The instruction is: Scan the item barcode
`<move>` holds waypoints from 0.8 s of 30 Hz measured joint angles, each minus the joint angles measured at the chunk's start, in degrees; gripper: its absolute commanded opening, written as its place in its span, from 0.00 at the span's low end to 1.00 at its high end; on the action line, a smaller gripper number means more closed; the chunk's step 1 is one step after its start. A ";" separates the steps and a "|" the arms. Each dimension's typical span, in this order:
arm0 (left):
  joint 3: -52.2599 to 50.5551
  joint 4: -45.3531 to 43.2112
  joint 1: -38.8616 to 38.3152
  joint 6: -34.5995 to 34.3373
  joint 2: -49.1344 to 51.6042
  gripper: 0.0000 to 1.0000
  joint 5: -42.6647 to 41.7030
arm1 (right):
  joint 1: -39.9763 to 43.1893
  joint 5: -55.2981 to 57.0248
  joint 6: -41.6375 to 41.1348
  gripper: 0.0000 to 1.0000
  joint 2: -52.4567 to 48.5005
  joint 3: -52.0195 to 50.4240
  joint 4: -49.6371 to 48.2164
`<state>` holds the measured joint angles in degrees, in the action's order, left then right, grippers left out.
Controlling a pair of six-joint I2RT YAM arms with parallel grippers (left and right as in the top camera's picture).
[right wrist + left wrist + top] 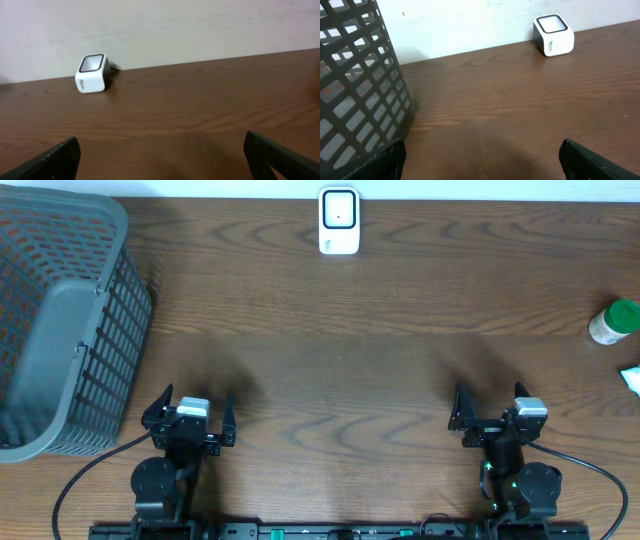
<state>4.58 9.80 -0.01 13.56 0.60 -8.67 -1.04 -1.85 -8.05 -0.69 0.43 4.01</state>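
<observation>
My left gripper and right gripper are hanging wide open, holding nothing. The green-capped bottle is standing upright at the right edge of the table, ahead and right of my right gripper, the nearer one.

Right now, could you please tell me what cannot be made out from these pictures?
Green-capped white bottle: overhead only, too small to show a barcode.
White object beside it: cut off by the overhead's right edge.
Grey plastic lattice basket: left side cut off by the overhead edge; left wrist view shows only its wall.
White cube scanner: label too small to read, left wrist view.
</observation>
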 measured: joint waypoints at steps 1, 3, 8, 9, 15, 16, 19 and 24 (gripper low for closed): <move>0.00 0.00 0.00 0.00 0.00 0.98 0.00 | 0.00 0.00 0.02 0.99 0.00 0.00 0.00; 0.00 0.00 0.00 0.00 0.00 0.98 0.00 | 0.00 0.00 0.02 0.99 0.00 0.00 0.00; 0.00 0.00 0.00 0.00 -0.02 0.98 -0.02 | 0.00 0.02 0.02 0.99 0.00 0.00 0.00; 0.00 0.00 0.00 0.00 -0.02 0.98 0.00 | 0.00 0.02 0.02 0.99 0.00 0.00 0.00; 0.00 0.00 0.00 0.00 0.00 0.98 0.28 | 0.00 0.04 0.02 0.99 0.00 0.00 0.00; 0.00 0.02 0.00 0.00 0.00 0.98 0.52 | 0.00 0.07 0.02 0.99 0.00 0.00 0.00; 0.00 -0.09 0.00 -0.68 -0.02 0.98 0.90 | 0.00 0.11 0.02 0.99 0.00 0.00 0.00; -1.40 -4.15 0.00 -4.81 -0.02 0.98 1.09 | 0.00 0.13 0.02 0.99 0.00 0.00 0.00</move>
<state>3.18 5.65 -0.01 8.75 0.58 -7.57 -1.04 -1.72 -8.03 -0.69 0.43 4.01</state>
